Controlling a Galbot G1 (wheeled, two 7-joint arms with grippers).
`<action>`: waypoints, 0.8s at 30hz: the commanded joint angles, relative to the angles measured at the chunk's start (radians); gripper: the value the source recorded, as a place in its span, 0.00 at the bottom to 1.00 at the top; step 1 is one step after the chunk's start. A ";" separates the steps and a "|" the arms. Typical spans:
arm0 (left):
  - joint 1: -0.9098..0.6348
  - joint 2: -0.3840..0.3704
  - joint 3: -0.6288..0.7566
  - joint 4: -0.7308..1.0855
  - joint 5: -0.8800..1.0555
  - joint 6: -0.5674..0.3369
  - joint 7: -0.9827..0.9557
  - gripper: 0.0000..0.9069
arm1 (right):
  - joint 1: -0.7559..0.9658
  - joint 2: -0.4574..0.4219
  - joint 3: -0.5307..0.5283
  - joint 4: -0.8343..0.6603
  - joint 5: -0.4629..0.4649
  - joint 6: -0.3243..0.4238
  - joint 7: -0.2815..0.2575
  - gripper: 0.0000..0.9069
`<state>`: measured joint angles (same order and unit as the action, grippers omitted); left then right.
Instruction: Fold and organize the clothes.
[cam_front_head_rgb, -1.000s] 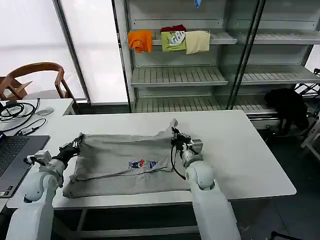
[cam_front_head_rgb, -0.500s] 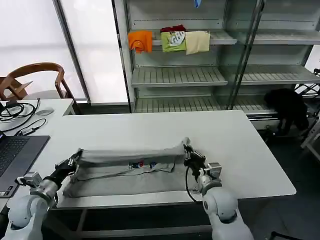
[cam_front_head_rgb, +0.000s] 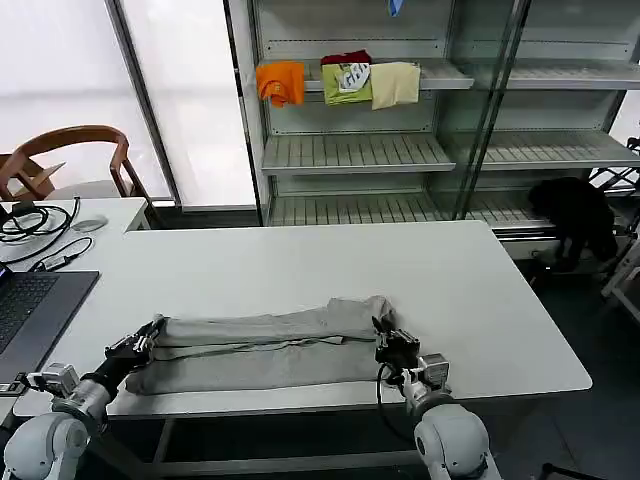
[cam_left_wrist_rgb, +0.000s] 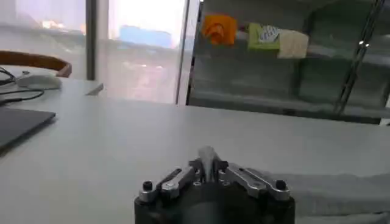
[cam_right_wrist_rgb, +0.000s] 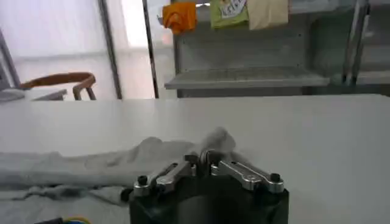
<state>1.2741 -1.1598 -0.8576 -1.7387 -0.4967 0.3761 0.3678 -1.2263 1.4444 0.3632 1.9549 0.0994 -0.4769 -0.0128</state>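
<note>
Folded lengthwise, the grey T-shirt (cam_front_head_rgb: 262, 345) lies along the white table (cam_front_head_rgb: 480, 300); left tool (cam_front_head_rgb: 143, 338) pinches its 9 o'clock end, right tool (cam_front_head_rgb: 388, 338) its 3 o'clock end.

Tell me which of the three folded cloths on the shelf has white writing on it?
The green folded cloth, the middle one. The orange folded cloth on its left and the cream folded cloth on its right look plain.

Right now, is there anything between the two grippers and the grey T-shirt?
Nothing visible. The left gripper and the right gripper each pinch an end of the folded T-shirt near the front edge of the table, fingers shut on cloth.
</note>
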 joint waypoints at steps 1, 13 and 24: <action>0.078 -0.035 -0.019 -0.090 0.167 0.020 -0.068 1.00 | -0.049 0.012 0.013 0.037 -0.167 -0.035 0.028 1.00; 0.089 -0.106 0.011 -0.080 0.171 0.016 -0.146 0.64 | 0.044 0.054 0.071 0.183 0.098 -0.044 0.109 1.00; 0.098 -0.124 0.029 -0.086 0.172 0.018 -0.146 0.01 | 0.070 0.044 0.095 0.199 0.100 -0.069 0.112 1.00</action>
<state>1.3591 -1.2630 -0.8358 -1.8197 -0.3442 0.3922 0.2421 -1.1802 1.4813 0.4403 2.1141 0.1643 -0.5281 0.0790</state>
